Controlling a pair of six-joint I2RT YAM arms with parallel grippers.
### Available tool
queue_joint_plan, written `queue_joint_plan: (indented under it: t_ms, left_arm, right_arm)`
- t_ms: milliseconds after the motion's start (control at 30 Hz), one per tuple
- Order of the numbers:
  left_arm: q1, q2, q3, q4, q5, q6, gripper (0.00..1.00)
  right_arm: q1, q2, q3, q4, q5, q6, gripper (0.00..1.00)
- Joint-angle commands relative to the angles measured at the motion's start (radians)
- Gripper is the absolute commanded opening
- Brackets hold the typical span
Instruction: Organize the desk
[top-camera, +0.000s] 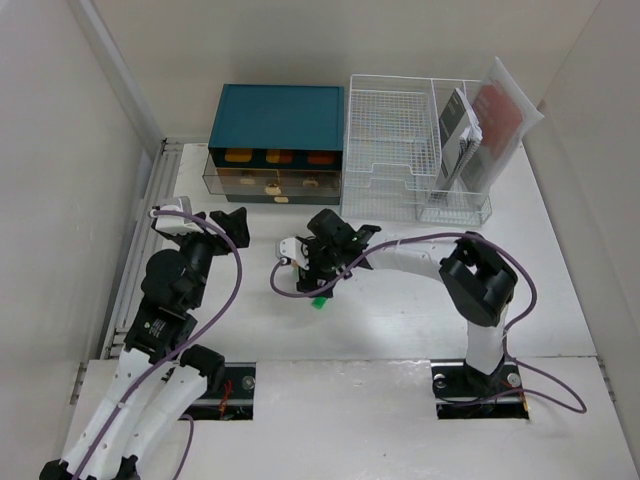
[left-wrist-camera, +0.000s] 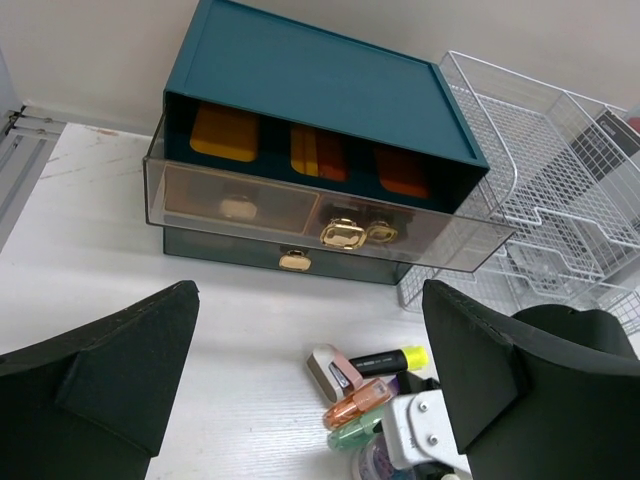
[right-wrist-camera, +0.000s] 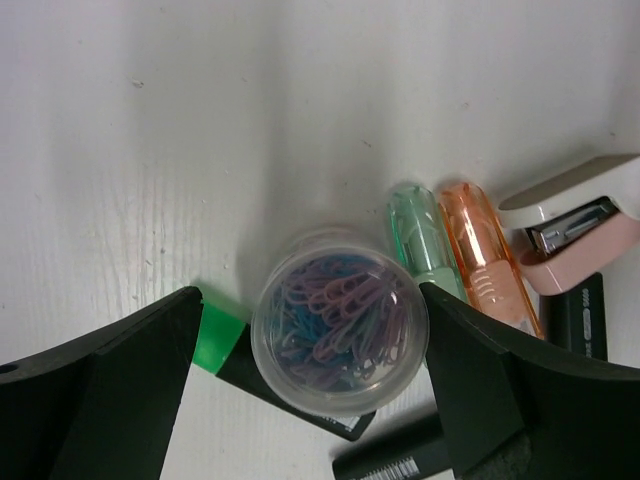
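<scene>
The counter (right-wrist-camera: 300, 100) is matt white with a faint, wood-like grain. The jar (right-wrist-camera: 340, 385) is clear, glossy plastic, and its paper clips (right-wrist-camera: 335, 305) are coated purple and blue. At one o'clock from it, the green cap (right-wrist-camera: 422, 240) and the orange cap (right-wrist-camera: 485, 255) are translucent plastic. At two o'clock, the stapler (right-wrist-camera: 585, 220) is smooth pink and white plastic with bare metal inside. The drawer box (left-wrist-camera: 320, 80) is matt teal. Its drawer (left-wrist-camera: 250, 205) is smoky, clear and glossy, with shiny gold metal handles (left-wrist-camera: 342, 233). The rack (left-wrist-camera: 560, 170) is white coated wire.
</scene>
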Motion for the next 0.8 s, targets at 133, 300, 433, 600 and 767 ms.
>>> queue_joint_plan:
  t_ms: [133,300,433,600,767]
  left_arm:
    - [0.002,-0.021,0.009,0.035,0.016,0.012,0.92]
    - [0.002,-0.021,0.009,0.035,0.016,0.012,0.92]
    - [0.002,-0.021,0.009,0.035,0.016,0.012,0.92]
    - [0.002,-0.021,0.009,0.035,0.007,0.012,0.92]
    - [0.002,-0.030,0.009,0.035,-0.003,0.012,0.92]
  right_arm:
    - [0.016,0.042,0.054,0.043,0.049,0.011,0.82]
    - [0.016,0.042,0.054,0.054,0.060,0.031,0.71]
    - [0.016,0.042,0.045,0.054,0.080,0.040,0.49]
    - [0.025,-0.019,0.068,0.017,0.089,0.040,0.29]
    - [0.025,-0.187,0.151,-0.055,0.095,0.040,0.28]
